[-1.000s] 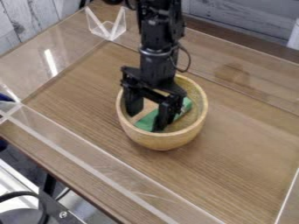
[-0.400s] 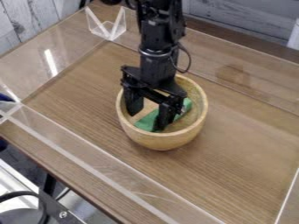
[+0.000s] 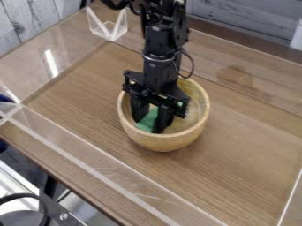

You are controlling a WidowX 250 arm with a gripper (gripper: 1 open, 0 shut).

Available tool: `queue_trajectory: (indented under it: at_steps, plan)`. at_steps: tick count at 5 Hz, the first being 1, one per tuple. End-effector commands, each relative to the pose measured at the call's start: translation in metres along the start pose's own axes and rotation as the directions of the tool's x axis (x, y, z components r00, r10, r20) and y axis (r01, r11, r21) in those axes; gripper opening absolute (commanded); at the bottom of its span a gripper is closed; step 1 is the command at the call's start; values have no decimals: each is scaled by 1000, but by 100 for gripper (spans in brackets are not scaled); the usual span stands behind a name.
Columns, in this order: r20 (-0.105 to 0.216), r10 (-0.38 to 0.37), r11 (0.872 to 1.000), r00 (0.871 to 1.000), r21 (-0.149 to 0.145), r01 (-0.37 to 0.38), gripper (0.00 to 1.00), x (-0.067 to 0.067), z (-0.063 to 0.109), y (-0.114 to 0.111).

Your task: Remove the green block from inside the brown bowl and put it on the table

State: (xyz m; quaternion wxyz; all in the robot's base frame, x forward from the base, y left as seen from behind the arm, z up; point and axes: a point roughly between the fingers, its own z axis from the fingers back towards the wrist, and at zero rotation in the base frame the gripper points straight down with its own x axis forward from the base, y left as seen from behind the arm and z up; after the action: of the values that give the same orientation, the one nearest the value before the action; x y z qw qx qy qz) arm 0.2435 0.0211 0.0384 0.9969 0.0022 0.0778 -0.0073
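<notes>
The brown bowl (image 3: 168,141) sits near the middle of the table (image 3: 77,97). Inside it lies the green block (image 3: 150,123), mostly covered by the arm. My black gripper (image 3: 156,113) reaches straight down into the bowl. Its two fingers are drawn in against the block's sides, shut on it. The block still rests low in the bowl, with only its near-left part showing between and beside the fingers.
Low clear acrylic walls (image 3: 71,154) ring the tabletop. A clear folded acrylic piece (image 3: 109,26) stands at the back left corner. Bare wood lies left, front and right of the bowl.
The fingers stood spread wide over the block in the earlier frames; now they have closed in on it. The arm has moved down a little and the bowl has kept its place.
</notes>
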Motion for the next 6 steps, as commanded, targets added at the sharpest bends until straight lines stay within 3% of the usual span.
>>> queue_trajectory:
  at_steps: [1,3,5,6]
  plan:
    - [53,5,1000,999,17,-6,0,12,11,1]
    - [74,-10,1000,997,29,8,0,17,12,-2]
    - [67,-3,1000,998,26,2,0,16,25,-4]
    - [55,4,1000,998,10,-5,0,11,33,-7]
